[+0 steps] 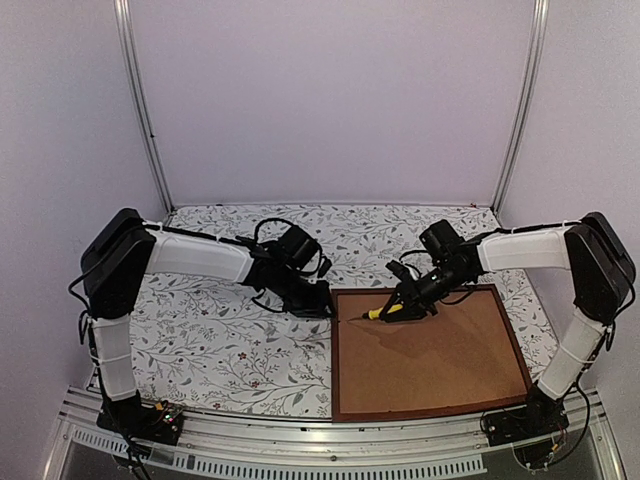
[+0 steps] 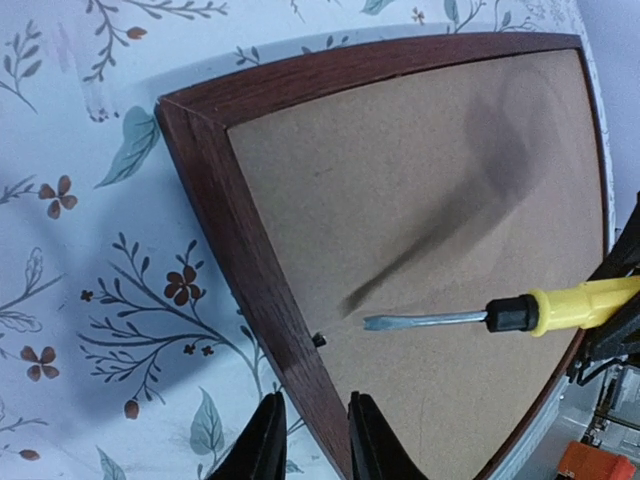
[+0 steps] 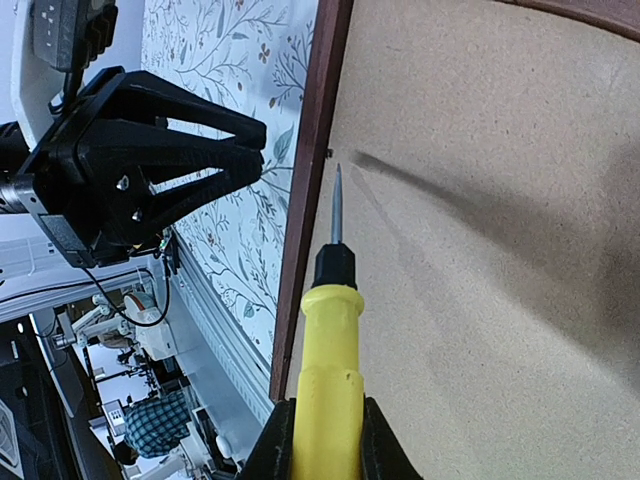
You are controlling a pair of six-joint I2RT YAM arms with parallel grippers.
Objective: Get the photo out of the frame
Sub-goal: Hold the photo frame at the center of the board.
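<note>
L grip [image 2: 315, 402] on frame [image 2: 255, 260] rail | R grip [image 3: 325, 432]: screwdriver [image 3: 330, 330], tip nr rail

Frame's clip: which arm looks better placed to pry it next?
Probably right: the right fingers hold a screwdriver, its tip close to the small clip on the frame's rail. The left fingers only straddle that rail.

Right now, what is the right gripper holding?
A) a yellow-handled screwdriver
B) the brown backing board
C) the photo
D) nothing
A: the right gripper is clamped on the yellow handle of the screwdriver, whose blade tip points toward the inner edge of the frame.
</note>
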